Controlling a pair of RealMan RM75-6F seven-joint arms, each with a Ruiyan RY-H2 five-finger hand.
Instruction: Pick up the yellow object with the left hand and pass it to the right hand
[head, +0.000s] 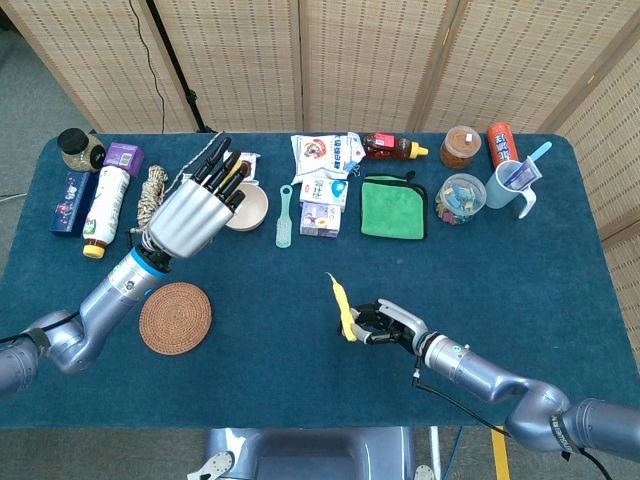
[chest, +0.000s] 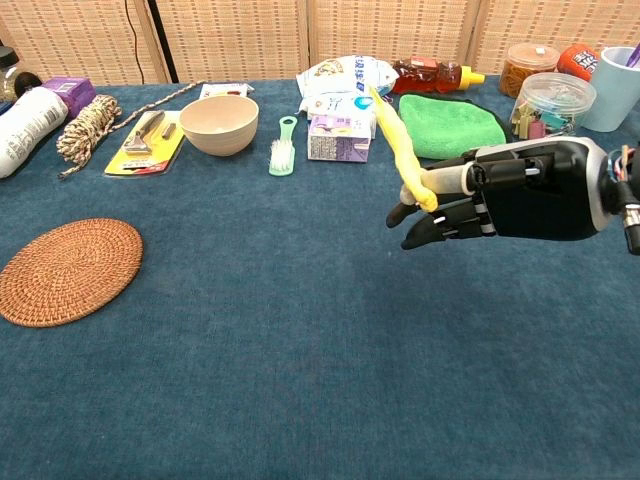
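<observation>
So the right robot hand is pinching the yellow object near its lower end, thumb on top, other fingers curled underneath. The thing is thin and floppy-looking, sticking up and leaning a bit away from the hand. It's held off the bench, over the open blue cloth in front of the green towel; in the head view it sits around the middle of the bench, at the right hand.

The left robot hand holds nothing, fingers straight and slightly spread, raised over the bowl at the back left. Below its wrist is the round woven coaster. The green brush lies just right of the bowl.
</observation>
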